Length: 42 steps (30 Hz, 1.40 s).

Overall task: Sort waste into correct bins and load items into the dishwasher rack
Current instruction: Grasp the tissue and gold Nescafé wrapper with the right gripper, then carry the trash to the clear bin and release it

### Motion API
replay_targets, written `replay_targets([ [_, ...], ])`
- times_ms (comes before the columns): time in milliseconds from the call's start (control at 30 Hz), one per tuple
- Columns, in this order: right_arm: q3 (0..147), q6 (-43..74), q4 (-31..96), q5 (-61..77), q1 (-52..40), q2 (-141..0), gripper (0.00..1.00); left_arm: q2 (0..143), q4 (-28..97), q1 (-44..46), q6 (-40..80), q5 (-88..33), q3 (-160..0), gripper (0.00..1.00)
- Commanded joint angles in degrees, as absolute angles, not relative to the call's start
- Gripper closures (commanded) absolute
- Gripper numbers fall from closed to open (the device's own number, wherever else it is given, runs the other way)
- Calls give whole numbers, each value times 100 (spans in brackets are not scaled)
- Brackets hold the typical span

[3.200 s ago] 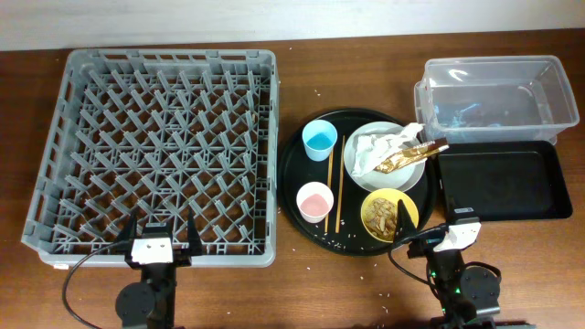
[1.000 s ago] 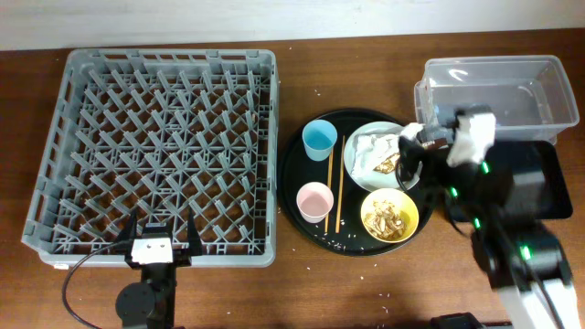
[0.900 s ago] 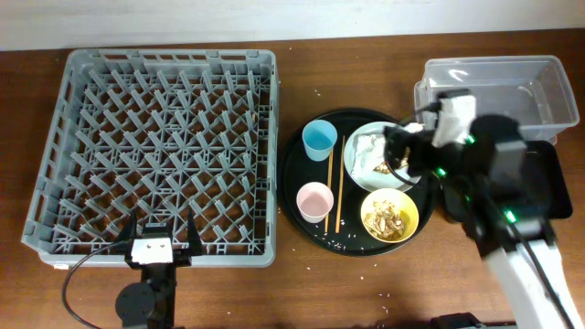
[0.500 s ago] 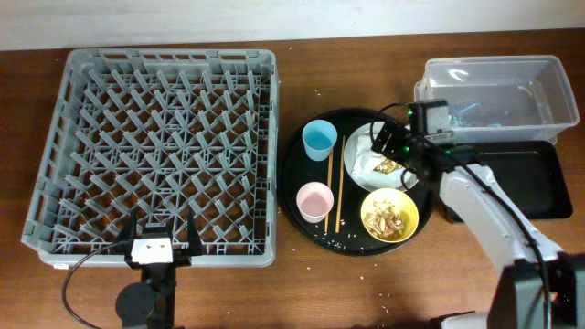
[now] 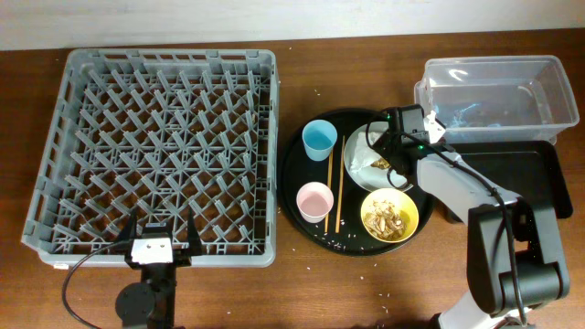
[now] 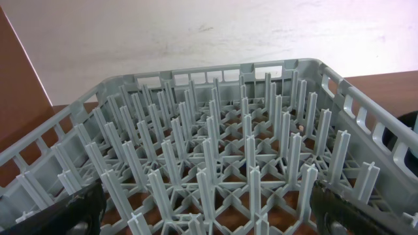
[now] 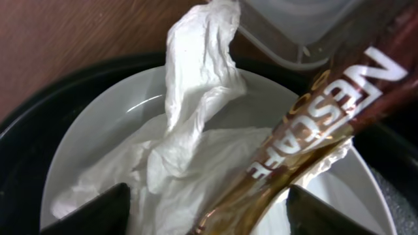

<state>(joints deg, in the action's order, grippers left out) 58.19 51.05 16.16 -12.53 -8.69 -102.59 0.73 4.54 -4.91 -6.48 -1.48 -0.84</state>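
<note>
The white plate (image 5: 361, 157) on the round black tray holds the crumpled white napkin (image 7: 189, 150) and the brown-gold wrapper (image 7: 313, 130). My right gripper (image 5: 388, 155) hangs low over the plate, open; in the right wrist view its fingers (image 7: 209, 219) straddle the wrapper and napkin. The yellow bowl (image 5: 389, 216) holds brown scraps. The blue cup (image 5: 320, 140), pink cup (image 5: 314, 201) and chopsticks (image 5: 340, 187) lie on the same tray. My left gripper (image 5: 163, 245) is open at the front edge of the grey rack (image 5: 164, 137), with its fingers (image 6: 209, 219) wide apart over the pegs.
The clear tub (image 5: 494, 96) stands at the back right, and the shallow black tray (image 5: 507, 178) lies in front of it. The round black tray (image 5: 297, 174) sits between the rack and the bins.
My right arm has swung from the table's front edge over to the plate and come down over the napkin and wrapper. The left arm has not moved.
</note>
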Motion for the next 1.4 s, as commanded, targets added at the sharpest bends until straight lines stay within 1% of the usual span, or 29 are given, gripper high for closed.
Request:
replay_targets([
  [0, 5896, 5172, 1599, -1376, -899, -10527, 41, 34, 464, -506, -740, -108, -49, 1],
  [67, 5896, 5175, 1597, -1352, -899, -10626, 47, 34, 464, -506, -740, -108, -49, 1],
  [133, 5896, 5175, 1599, -1343, -899, -10656, 49, 34, 464, -506, -740, -108, -49, 1],
  [167, 5896, 5172, 1603, -1328, -899, -10656, 53, 34, 464, -506, -740, -108, -49, 1],
  [267, 5896, 5168, 1640, -1151, -899, -10656, 90, 34, 464, -506, -740, -108, -49, 1],
  [300, 5898, 5100, 1614, -1004, -899, -10648, 96, 34, 464, -506, -740, -108, -49, 1],
  [433, 6252, 4536, 1837, -469, -899, -10501, 96, 34, 464, -506, -740, -108, -49, 1],
  [533, 6816, 3983, 2480, -467, -899, -10064, 96, 34, 464, -506, -740, -108, -49, 1],
  [633, 7695, 3437, 3264, -458, -856, -9391, 96, 34, 464, -506, -740, -108, -49, 1],
  [700, 8034, 3315, 3426, -528, -722, -9050, 96, 34, 464, -506, -740, -108, -49, 1],
  [767, 8103, 3323, 3347, -733, -443, -8825, 96, 34, 464, -506, -740, -108, -49, 1],
  [867, 8101, 3323, 3258, -1046, 10, -8842, 96, 34, 464, -506, -740, -108, -49, 1],
  [1033, 8101, 3323, 2864, -1162, 1000, -9443, 96, 34, 464, -506, -740, -108, -49, 1],
  [1133, 8101, 3323, 2596, -1162, 1168, -9835, 96, 34, 464, -506, -740, -108, -49, 1],
  [1267, 8101, 3323, 2084, -1162, 1175, -10374, 96, 34, 464, -506, -740, -108, -49, 1],
  [1300, 8101, 3323, 2001, -1164, 1175, -10451, 90, 34, 464, -506, -740, -108, -49, 1],
  [1333, 8101, 3321, 1959, -1166, 1177, -10484, 52, 34, 464, -506, -740, -108, -49, 1],
  [1367, 8103, 3319, 1944, -1162, 1175, -10484, 6, 34, 464, -506, -740, -108, -49, 1],
])
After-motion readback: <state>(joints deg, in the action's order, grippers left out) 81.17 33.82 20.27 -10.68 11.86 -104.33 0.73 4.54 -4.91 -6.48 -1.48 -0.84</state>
